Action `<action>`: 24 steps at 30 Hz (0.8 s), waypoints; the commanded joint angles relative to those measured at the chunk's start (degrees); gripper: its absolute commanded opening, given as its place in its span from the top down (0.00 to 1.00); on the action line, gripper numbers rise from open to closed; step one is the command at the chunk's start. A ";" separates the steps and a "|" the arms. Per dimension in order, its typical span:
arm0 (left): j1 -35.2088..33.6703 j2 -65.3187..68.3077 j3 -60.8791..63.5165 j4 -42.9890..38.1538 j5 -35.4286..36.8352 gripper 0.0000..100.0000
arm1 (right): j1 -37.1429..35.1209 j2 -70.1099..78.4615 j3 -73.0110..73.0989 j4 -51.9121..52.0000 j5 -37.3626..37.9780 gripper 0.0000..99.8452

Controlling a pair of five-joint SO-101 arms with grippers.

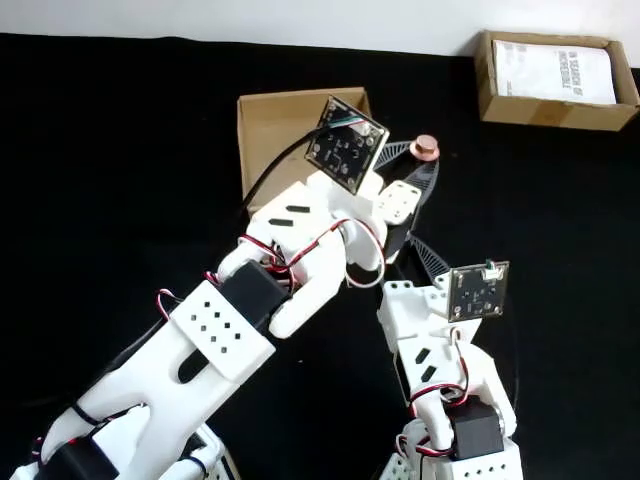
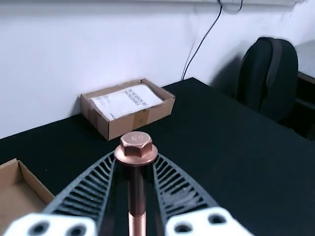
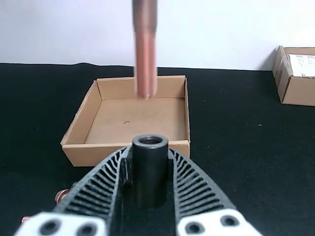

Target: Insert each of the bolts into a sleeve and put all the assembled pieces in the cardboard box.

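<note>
High view, boxes: two on desk [image 1: 120, 150]; cardboard box [image 1: 275, 125] open, second box [image 1: 545, 110] holds paper [image 1: 555, 70].
Left end effector [image 2: 136, 162]: clenched on one bolt [image 2: 136, 147], head up.
Right end effector [image 3: 149, 152]: grasping one sleeve [image 3: 149, 172], upright beneath bolt tip.

Cardboard box [image 1: 282, 128] half behind the left arm [image 1: 300, 232]

Copper bolt [image 2: 136, 152], black sleeve [image 3: 149, 172] (black table [image 3: 246, 147] too), tan box [image 3: 123, 153].

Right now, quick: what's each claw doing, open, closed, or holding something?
Left claw: closed, holding the copper bolt by its shank.
Right claw: closed, holding the black sleeve upright.
</note>
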 commanded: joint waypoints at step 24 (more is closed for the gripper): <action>1.27 -1.71 4.53 -0.44 4.84 0.99 | 0.04 -0.66 -0.22 -1.27 0.26 0.99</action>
